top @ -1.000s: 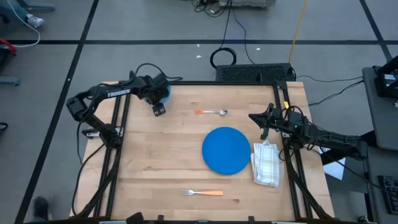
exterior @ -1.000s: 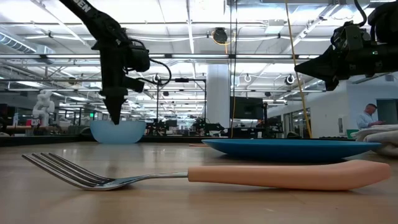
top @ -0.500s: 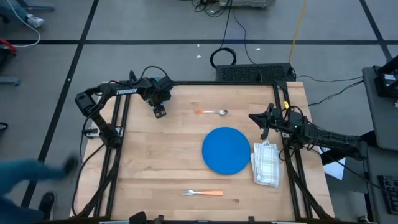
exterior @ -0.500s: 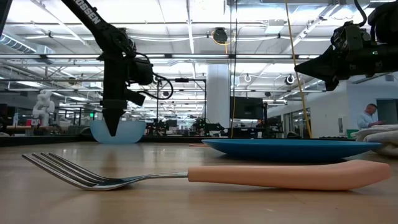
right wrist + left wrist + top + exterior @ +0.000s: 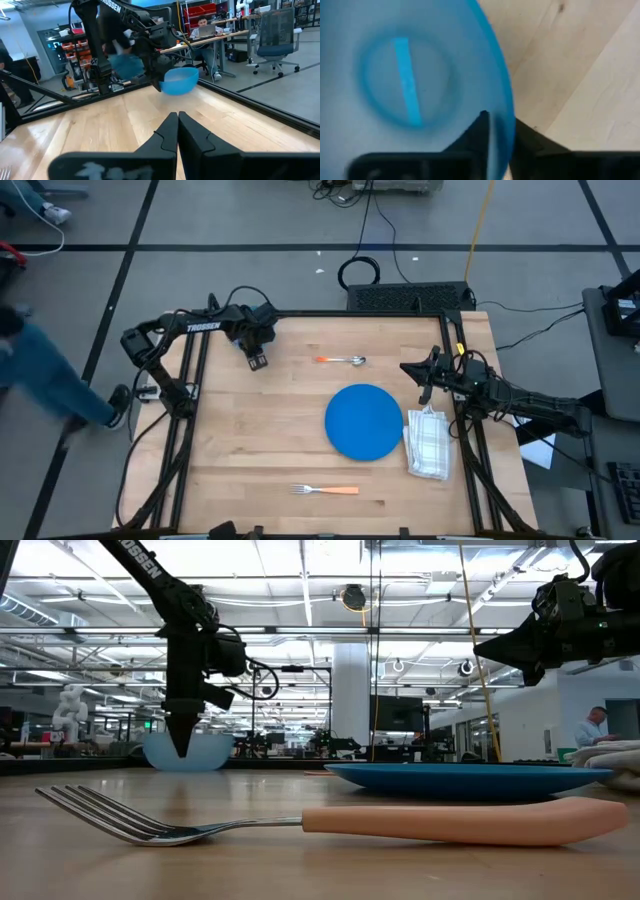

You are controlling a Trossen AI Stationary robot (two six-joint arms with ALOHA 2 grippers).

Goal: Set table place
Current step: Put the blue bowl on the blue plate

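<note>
A pale blue bowl (image 5: 190, 751) stands on its base at the far left corner of the wooden table (image 5: 260, 450); it also shows in the right wrist view (image 5: 180, 81). In the high view my left arm covers it. My left gripper (image 5: 180, 744) points down at the bowl and is shut on its rim. A blue plate (image 5: 364, 421) lies right of centre. A spoon (image 5: 342, 360) lies beyond it, a fork (image 5: 325, 490) near the front edge, and a folded napkin (image 5: 430, 443) to the plate's right. My right gripper (image 5: 405, 367) hovers shut beyond the napkin, holding nothing. My left gripper has the bowl's rim (image 5: 501, 131) between its two fingers, one finger (image 5: 479, 134) inside the bowl and one (image 5: 526, 141) outside. The fingers come from above, pointing down. The bowl rests on the table.
The black frame rails (image 5: 190, 410) run along the table's left and right edges. A person (image 5: 45, 385) walks on the floor left of the table. Bare wood lies between the bowl, the plate and the fork.
My left gripper has come down a little onto the bowl, and its arm now covers the bowl from above. A person has walked along the floor left of the table.
</note>
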